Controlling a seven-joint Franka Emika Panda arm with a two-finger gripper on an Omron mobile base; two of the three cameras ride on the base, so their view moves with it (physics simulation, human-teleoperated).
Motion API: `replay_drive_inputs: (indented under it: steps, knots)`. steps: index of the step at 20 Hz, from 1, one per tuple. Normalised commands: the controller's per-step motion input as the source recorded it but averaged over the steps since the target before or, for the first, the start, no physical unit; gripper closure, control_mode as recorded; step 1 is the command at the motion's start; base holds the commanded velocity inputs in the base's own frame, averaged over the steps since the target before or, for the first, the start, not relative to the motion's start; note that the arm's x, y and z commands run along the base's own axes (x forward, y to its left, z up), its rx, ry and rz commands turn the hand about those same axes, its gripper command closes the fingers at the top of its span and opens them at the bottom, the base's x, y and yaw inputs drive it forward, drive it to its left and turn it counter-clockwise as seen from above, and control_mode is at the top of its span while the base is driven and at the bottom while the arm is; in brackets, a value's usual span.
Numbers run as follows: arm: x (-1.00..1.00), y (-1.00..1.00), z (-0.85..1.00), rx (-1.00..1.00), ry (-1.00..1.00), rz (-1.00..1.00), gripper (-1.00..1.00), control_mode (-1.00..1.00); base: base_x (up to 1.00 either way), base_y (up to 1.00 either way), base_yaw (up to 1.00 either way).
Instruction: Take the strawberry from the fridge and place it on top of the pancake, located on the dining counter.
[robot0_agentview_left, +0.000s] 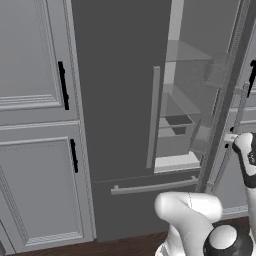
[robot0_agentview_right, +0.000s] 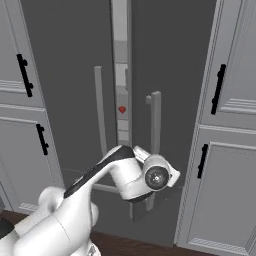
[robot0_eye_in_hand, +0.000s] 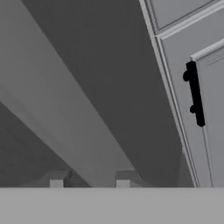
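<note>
A rendered home kitchen: a tall dark grey fridge (robot0_agentview_left: 115, 100) with long bar handles and pale shelves inside stands between light grey panelled cabinets (robot0_agentview_left: 35, 125) with black handles, over a dark wood floor (robot0_agentview_left: 125, 246).

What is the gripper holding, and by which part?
The grey vertical bar handle of the dark fridge door lies between the gripper's fingertips; whether it is clamped cannot be told.

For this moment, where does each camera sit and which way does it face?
Left base view: behind the arm's left, facing the fridge, right door ajar; white arm lower right.
Right base view: behind the arm's right, facing the door gap and strawberry; arm lower left.
Hand view: on the hand, close along a door handle; gripper fingertips astride it.
Both base views share the fridge and cabinets.
</note>
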Motion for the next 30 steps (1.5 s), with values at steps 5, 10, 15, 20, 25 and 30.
replay_drive_inputs:
  steps: [5, 10, 15, 20, 25, 30]
  knots:
    - [-0.47, -1.0, -0.05, 0.17, -0.08, 0.0, 1.0, -1.0, 0.0, 0.0, 0.0]
    - [-0.36, -1.0, -0.04, 0.18, -0.1, 0.0, 1.0, -1.0, 0.0, 0.0, 0.0]
    - [-0.25, -1.0, -0.03, 0.18, -0.09, -0.03, 1.0, -1.0, 0.0, 0.0, 0.0]
    - [-0.97, 0.13, 0.02, -0.03, -0.38, -0.04, 1.0, -1.0, 0.0, 0.0, 0.0]
    - [-0.64, 1.0, 0.01, -0.24, -0.44, 0.0, 1.0, -1.0, 0.0, 0.0, 0.0]
    - [-0.04, 1.0, 0.22, -0.25, -0.37, -0.01, 1.0, -1.0, 0.0, 0.0, 0.0]
